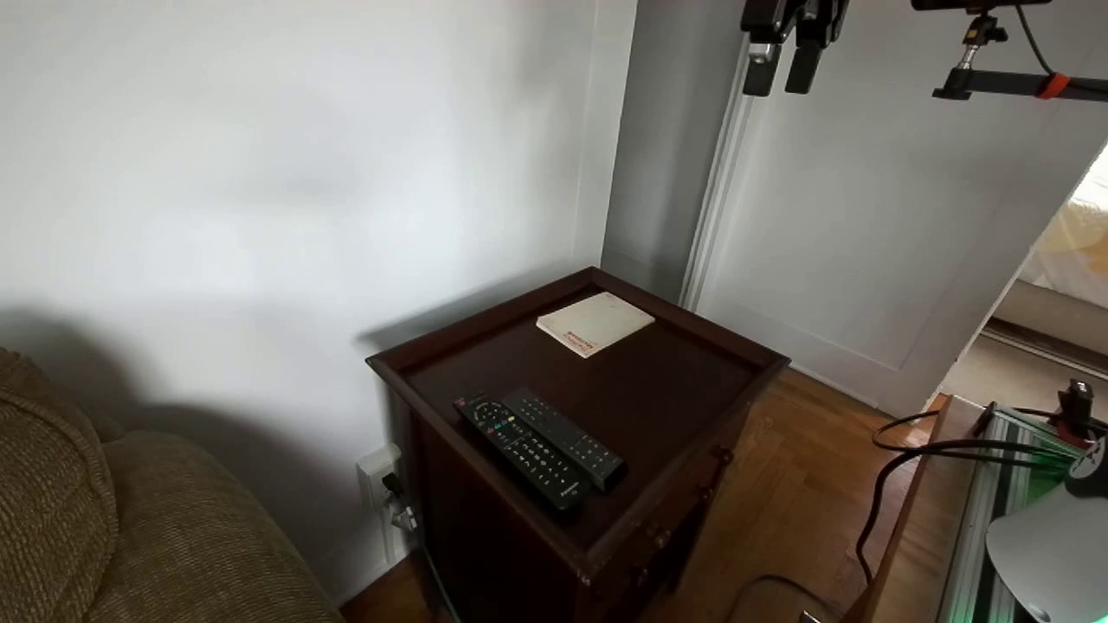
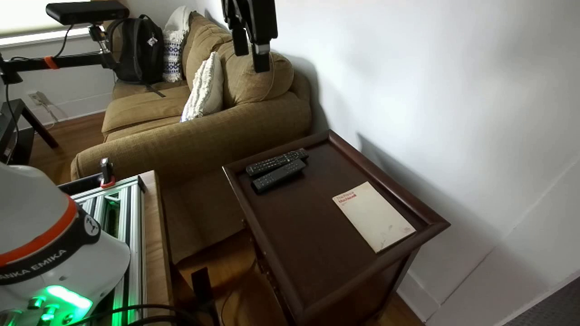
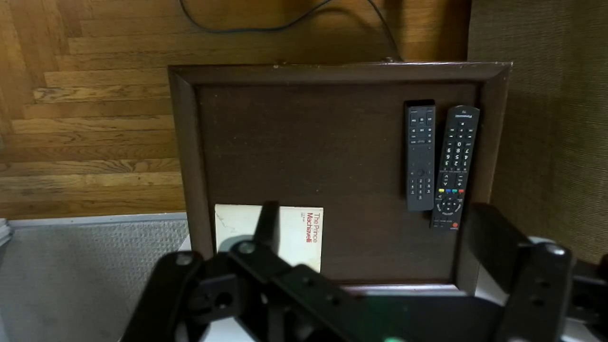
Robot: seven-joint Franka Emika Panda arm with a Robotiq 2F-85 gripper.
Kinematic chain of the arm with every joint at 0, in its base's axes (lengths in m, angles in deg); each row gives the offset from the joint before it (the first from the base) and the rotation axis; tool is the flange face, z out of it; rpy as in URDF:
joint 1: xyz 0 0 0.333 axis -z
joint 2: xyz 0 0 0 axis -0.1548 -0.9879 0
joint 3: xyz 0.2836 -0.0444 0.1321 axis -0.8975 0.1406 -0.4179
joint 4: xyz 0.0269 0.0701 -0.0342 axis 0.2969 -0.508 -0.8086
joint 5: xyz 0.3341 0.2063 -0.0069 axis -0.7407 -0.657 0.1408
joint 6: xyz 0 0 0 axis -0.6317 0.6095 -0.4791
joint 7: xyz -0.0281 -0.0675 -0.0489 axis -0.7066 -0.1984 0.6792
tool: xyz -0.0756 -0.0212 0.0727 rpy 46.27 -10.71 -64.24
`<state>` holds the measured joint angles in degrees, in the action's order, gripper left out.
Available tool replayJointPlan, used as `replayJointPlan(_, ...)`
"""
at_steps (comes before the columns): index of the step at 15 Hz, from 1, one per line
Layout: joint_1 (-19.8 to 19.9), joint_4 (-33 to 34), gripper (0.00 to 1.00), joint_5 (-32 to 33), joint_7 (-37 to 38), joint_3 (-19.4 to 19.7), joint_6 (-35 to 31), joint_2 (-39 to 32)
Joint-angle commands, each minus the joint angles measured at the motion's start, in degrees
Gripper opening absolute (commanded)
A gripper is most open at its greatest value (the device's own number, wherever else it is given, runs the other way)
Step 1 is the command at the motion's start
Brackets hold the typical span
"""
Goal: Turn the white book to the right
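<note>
The white book [image 1: 597,323], thin and cream-white with red and grey lettering at one end, lies flat on the dark wooden side table, near the wall corner. It shows whole in an exterior view [image 2: 372,215]. In the wrist view the book [image 3: 297,232] is partly covered by a finger. My gripper [image 1: 782,80] hangs high above the table in both exterior views [image 2: 251,56]. Its black fingers stand wide apart in the wrist view [image 3: 375,213], with nothing between them. It touches neither the book nor the table.
A black Panasonic remote [image 3: 456,166] and a plainer black remote [image 3: 420,154] lie side by side at the table's sofa end. The side table [image 2: 317,244] has a raised rim. Walls stand behind it; a brown sofa [image 2: 204,136] stands beside it.
</note>
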<state>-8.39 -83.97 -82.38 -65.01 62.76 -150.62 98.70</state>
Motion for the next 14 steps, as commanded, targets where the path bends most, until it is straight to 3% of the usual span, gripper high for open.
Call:
replayJointPlan(1,-0.17,0.11,1.0,0.07,0.09,0.13,0.14,-0.02)
replayJointPlan(8,0.14,0.35,1.0,0.13,0.43,0.28,-0.27,-0.85)
replayJointPlan(14,0.97,-0.74,1.0,0.2,-4.04,3.41,-14.93,-8.23)
